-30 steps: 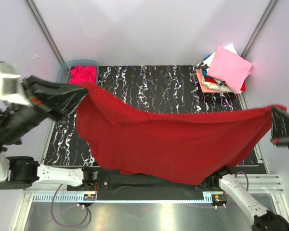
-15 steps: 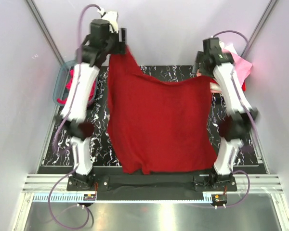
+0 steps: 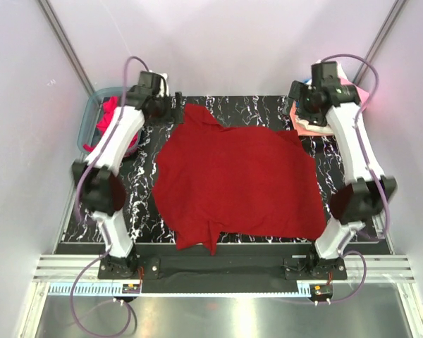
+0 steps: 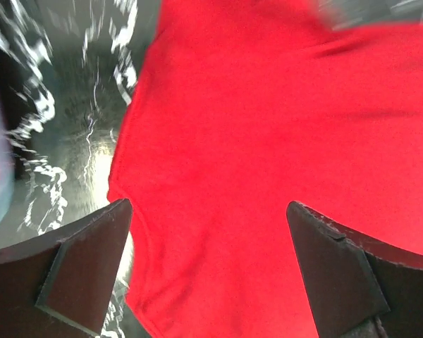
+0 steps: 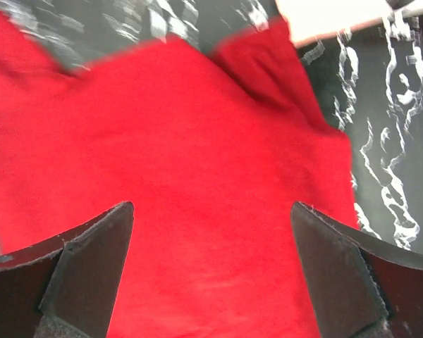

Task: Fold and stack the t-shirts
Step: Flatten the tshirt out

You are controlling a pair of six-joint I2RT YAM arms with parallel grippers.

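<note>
Dark crimson red cloth t-shirt (image 3: 236, 179) lies spread flat mid-table, no fold yet made, left gripper (image 4: 208, 208) and right gripper (image 5: 211, 208) both gaping empty over its far corners; folded pastel shirts (image 3: 311, 128) sit stacked far right, magenta-pink shirt (image 3: 111, 114) waits far left.

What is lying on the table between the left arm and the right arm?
The dark red t-shirt, spread out; the top view shows it.

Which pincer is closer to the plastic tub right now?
Left. The left pincer hovers close beside the tub; the right pincer is across the red shirt, at the far-right corner.
</note>
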